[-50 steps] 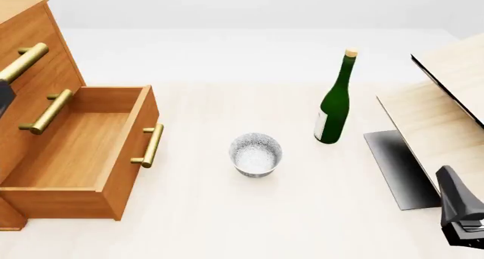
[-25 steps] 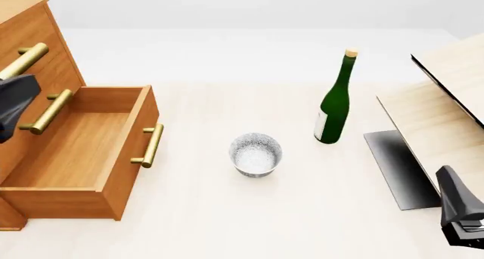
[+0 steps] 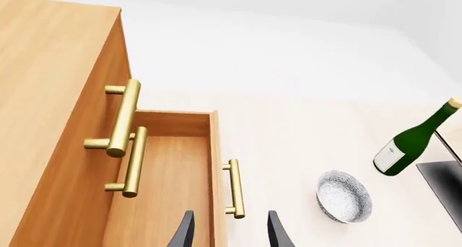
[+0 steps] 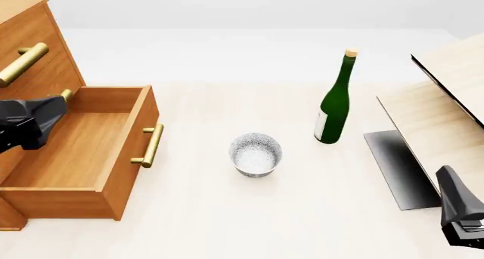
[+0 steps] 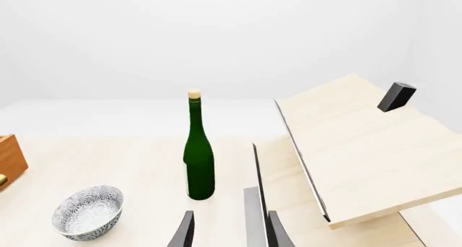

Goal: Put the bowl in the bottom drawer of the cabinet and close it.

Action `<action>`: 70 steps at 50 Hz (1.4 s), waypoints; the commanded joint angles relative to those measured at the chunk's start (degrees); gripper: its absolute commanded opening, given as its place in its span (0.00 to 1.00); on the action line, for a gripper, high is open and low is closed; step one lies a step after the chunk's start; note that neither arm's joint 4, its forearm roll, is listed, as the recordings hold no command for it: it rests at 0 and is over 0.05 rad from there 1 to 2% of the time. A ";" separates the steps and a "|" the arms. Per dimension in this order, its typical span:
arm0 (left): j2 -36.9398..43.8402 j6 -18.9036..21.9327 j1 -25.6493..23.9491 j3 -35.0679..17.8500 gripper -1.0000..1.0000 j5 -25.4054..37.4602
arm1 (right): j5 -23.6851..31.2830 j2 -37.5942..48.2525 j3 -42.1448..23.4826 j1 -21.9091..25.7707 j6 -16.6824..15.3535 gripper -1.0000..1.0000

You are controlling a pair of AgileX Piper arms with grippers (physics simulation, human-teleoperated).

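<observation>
bowl [image 4: 255, 154] between bottom drawer [image 4: 113, 157], bottle [image 4: 335, 100]

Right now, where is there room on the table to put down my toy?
There is bare table in front of the bowl, and more between the bowl and the open bottom drawer. The far strip behind the green bottle is free too. The right side is crowded by the plywood structure and its dark panel.
</observation>
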 commanded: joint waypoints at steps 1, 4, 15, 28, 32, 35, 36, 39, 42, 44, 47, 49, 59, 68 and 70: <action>-0.11 1.10 0.12 -2.72 1.00 1.97 | 0.00 0.00 0.00 0.02 0.00 1.00; -0.46 2.62 0.16 -3.97 1.00 3.46 | 0.00 0.00 0.00 0.03 0.00 1.00; 1.39 4.44 -1.71 -7.01 1.00 4.78 | -0.01 -0.01 0.00 0.01 0.01 1.00; 5.38 6.22 -2.61 -8.35 1.00 7.01 | 0.00 0.00 0.00 0.01 -0.01 1.00; 6.80 5.39 -3.46 -9.23 1.00 8.09 | -0.01 -0.01 0.00 0.01 0.01 1.00; 7.26 5.21 -3.98 -9.80 1.00 8.81 | -0.01 -0.01 0.00 0.01 0.01 1.00; 7.51 5.53 -3.93 -10.00 1.00 8.71 | -0.01 0.00 0.00 0.03 0.01 1.00; 9.44 5.39 -4.20 -10.82 1.00 9.17 | 0.00 0.00 0.00 0.02 0.00 1.00; 10.68 4.87 -5.08 -10.87 1.00 9.53 | -0.01 -0.01 0.00 0.02 0.00 1.00; 11.70 3.95 -5.47 -10.62 1.00 9.51 | 0.00 -0.01 0.00 0.01 0.00 1.00; 12.43 3.08 -5.85 -10.24 1.00 9.30 | -0.01 -0.01 0.00 0.02 0.00 1.00; 12.94 2.92 -5.80 -9.77 1.00 8.92 | 0.00 0.00 0.00 0.00 0.01 1.00; 18.36 1.13 -3.43 -6.80 1.00 6.52 | -0.01 0.00 0.00 0.02 0.00 1.00; 19.37 1.09 -2.14 -5.00 1.00 5.85 | -0.01 -0.01 0.00 0.01 0.00 1.00; 19.91 0.92 -2.00 -4.65 1.00 5.47 | 0.00 0.00 0.00 0.01 0.01 1.00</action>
